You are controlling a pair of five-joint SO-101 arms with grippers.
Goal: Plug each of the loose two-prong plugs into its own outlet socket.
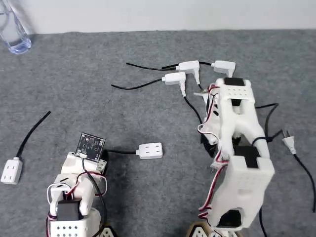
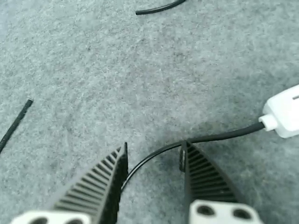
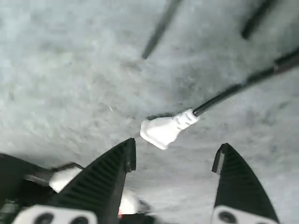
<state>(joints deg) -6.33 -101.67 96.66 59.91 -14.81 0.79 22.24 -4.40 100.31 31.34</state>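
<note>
Gray carpeted table. In the high view we count 5 white sockets, 3 of them with plugs in. The middle socket lies to the right of the left arm. The far socket lies at the left edge, with its black cord running up and away from it. These 2 are well apart.

The 3 sockets with plugs in cluster toward the back of the table, close together, with black cords trailing off to the left. The right arm stretches toward that cluster, but its claw is well short of them. A white plug with 2 bare prongs lies alone on the carpet at the right, near that arm's side.

Left claw: open to a moderate gap, holding nothing. The socket cord, black, runs across the carpet between the 2 fingertips. It is at or against the tip of 1 finger; we cannot tell whether it touches. The cord ends at the middle socket, at the edge of the left wrist view.

Right claw: part open, empty. 1 white plug lies flat on the carpet just ahead of the gap, apart from both fingers. Its plug cord leads away. This is not one of the 3 clustered plugs.

A clear bottle stands at the back-left corner.
</note>
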